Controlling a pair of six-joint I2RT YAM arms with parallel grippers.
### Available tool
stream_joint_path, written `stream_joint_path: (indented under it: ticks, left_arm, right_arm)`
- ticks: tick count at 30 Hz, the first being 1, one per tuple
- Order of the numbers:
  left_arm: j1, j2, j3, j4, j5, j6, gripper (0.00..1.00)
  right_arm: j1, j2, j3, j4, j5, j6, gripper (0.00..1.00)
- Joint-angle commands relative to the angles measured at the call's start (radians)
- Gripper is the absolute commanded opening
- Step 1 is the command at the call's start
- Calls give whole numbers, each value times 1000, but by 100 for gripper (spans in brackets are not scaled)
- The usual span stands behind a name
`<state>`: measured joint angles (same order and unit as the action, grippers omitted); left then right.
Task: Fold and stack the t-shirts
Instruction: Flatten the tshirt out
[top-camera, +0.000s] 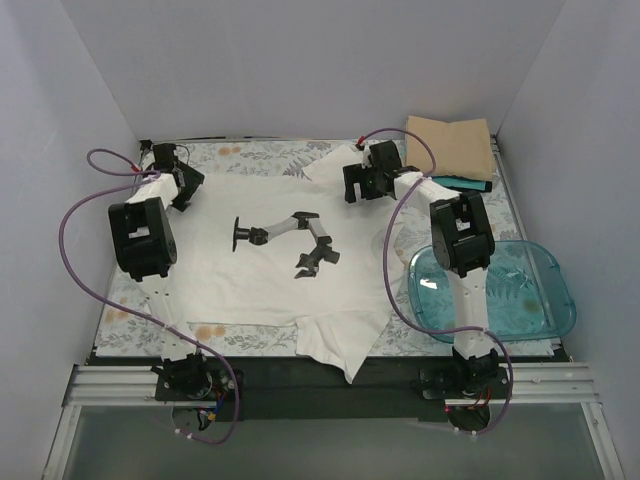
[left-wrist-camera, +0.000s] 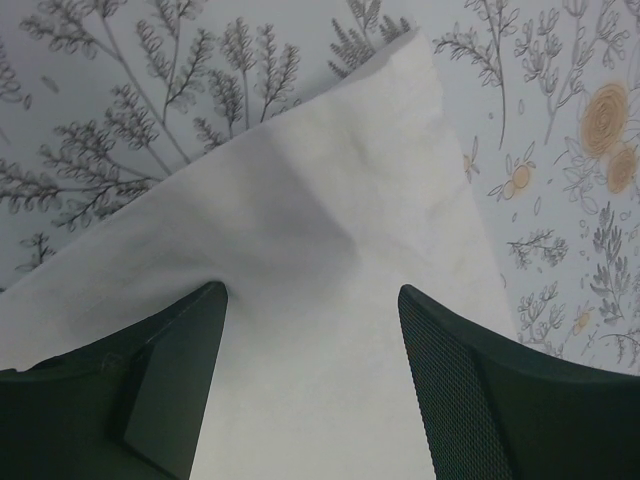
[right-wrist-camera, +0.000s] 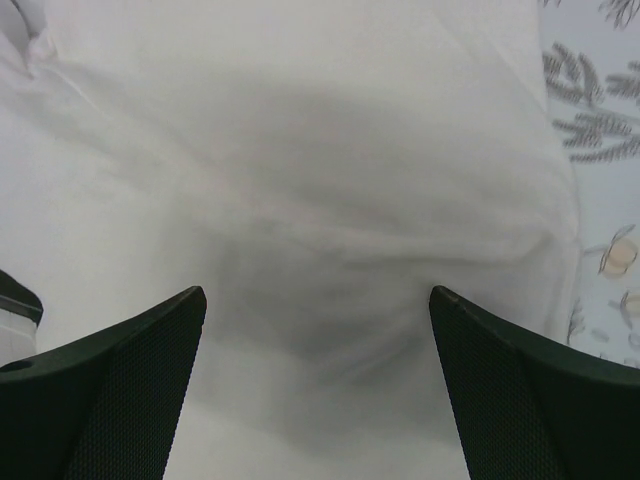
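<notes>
Nearest you, a flap of the plain off-white cloth t-shirt (top-camera: 270, 290) droops over the near edge of the floral-patterned table (top-camera: 260, 155). Watch that: a pull toward the far side could drag it crooked, or its weight could slide the shirt back your way. The shirt itself lies spread flat across the middle of the table, dark print facing up. Its long axis, as I judge it, runs left to right; which end holds the collar I cannot tell.

Just right of it sits the clear blue plastic tub (top-camera: 530, 290), and a swinging right arm could knock it.

Now the far corners. Your left claw (left-wrist-camera: 312, 300) is partly open, straddling a pointed corner of cloth, nothing pinched. Your right claw (right-wrist-camera: 318, 300) is spread wide, over rumpled cloth well in from the edge. Close there and you may catch extra layers, or the table's cover beneath. Uneven grips would skew the fold.

Farthest right, the tan folded rectangular shirt (top-camera: 450, 140) rests on a teal folded shirt (top-camera: 468, 184).
</notes>
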<state>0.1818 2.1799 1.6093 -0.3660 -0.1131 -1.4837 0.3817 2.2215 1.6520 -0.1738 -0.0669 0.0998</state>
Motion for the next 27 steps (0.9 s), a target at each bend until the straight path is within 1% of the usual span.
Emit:
stream_joint_path:
  ticks: [1,3,4,7,9,11,12,13,14,15,16,17,18,19,20,21,22,23,24,25,26,27]
  left_arm:
    - [7,89,64,-42,32,29,68]
    - [8,126,102,-56,36,46,69]
    - [10,135,141,-63,36,49,69]
    - [11,138,190,-86,29,68,70]
    - [13,97,198,-88,33,77,70]
    - [12,52,187,-88,43,85,70]
    - [12,-12,179,-94,47,86,71]
    - [12,-44,164,-100,47,86,71]
    - [12,-87,123,-109,40,83,78]
    - [12,-129,88,-117,33,77,80]
    - [12,-225,48,-122,27,71,81]
    - [12,-277,-54,-125,7,47,81]
    - [13,-329,-110,-129,-5,30,81]
    - [12,-444,-168,-131,-28,10,81]
    - [12,-495,-290,-136,-55,-18,82]
    - [12,-610,-343,-142,-66,-47,82]
    - [12,-662,-455,-155,-88,-62,82]
    - [12,-769,-501,-166,-103,-81,82]
    - [13,-817,-593,-181,-137,-110,83]
    - [12,-913,-636,-185,-164,-128,83]
    - [15,-955,-717,-185,-225,-163,84]
    - [19,-1029,-777,-198,-264,-215,86]
  right_arm:
    - [-29,93,141,-72,-60,-35,98]
    - [-36,127,228,-88,-83,-41,98]
    - [-37,151,250,-98,-91,-46,98]
    - [-35,155,313,-99,-111,-80,98]
    - [-37,135,328,-99,-117,-97,98]
    - [-35,78,333,-104,-116,-97,98]
    - [-30,20,322,-107,-113,-97,98]
    - [-24,-15,277,-105,-96,-97,98]
    - [-18,-55,232,-102,-80,-97,98]
    - [3,-100,186,-96,-64,-126,98]
    - [20,-199,131,-86,-7,-123,98]
    - [37,-259,-26,-26,30,-118,98]
    - [77,-322,-111,11,62,-114,98]
    - [98,-448,-211,55,131,-109,98]
    - [136,-576,-366,118,150,-79,98]
    - [152,-632,-517,146,148,-57,98]
    - [172,-690,-578,163,139,-31,98]
    - [177,-791,-645,204,100,24,98]
    - [184,-837,-755,226,87,44,98]
    - [186,-923,-817,276,88,81,98]
    - [187,-991,-892,301,98,92,98]
    - [187,-1046,-938,300,139,118,98]
